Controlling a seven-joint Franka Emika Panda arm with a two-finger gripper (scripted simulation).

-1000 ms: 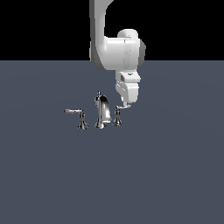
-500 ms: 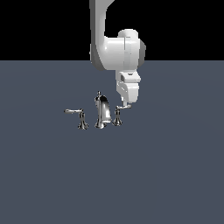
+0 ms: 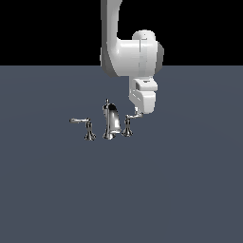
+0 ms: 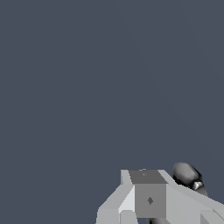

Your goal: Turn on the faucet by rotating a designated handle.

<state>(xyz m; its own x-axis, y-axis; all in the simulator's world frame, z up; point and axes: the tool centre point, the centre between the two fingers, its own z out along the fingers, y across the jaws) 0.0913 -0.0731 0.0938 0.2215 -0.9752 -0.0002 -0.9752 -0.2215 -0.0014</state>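
Observation:
The chrome faucet stands on the grey floor in the exterior view, with its curved spout [image 3: 110,122] in the middle. The handle [image 3: 127,126], with a short stubby lever on a flared base, is at the exterior view's right of the spout. The other handle [image 3: 86,127], with a long thin lever, is at the spout's left. My gripper [image 3: 138,114] hangs from above with its fingertips at the end of the short lever and touching it or nearly so. The fingers [image 4: 148,199] look pressed together in the wrist view, with a chrome part [image 4: 187,174] just beside them.
The flat grey floor [image 3: 180,180] spreads all around the faucet. The white arm [image 3: 135,57] comes down from above, behind the faucet. Nothing else is in view.
The arm has shifted very slightly towards the exterior view's right. The faucet looks the same.

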